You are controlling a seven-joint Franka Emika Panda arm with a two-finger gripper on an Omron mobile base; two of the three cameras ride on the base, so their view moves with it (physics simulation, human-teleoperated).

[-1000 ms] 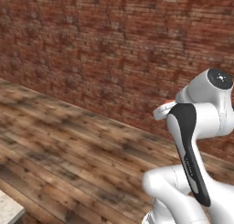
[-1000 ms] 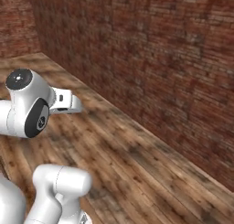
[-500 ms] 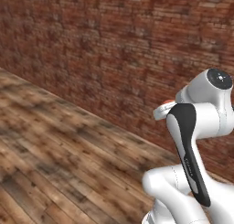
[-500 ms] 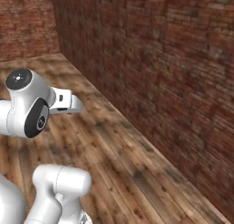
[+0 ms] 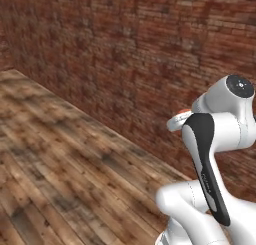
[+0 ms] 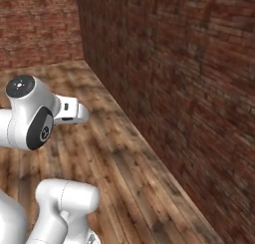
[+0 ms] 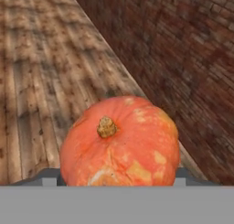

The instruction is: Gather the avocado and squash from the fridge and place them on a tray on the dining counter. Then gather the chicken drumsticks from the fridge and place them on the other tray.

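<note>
The base has turned, so both base views have swung across the room. In the left base view the brick wall (image 5: 125,54) now reaches 9 o'clock. In the right base view the wall corner (image 6: 79,29) at 11 o'clock has shifted right, leaving less wooden floor (image 6: 124,158).

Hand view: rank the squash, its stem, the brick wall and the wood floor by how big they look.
1. wood floor and brick wall, too alike to separate
2. squash, enlarged by nearness
3. stem
</note>
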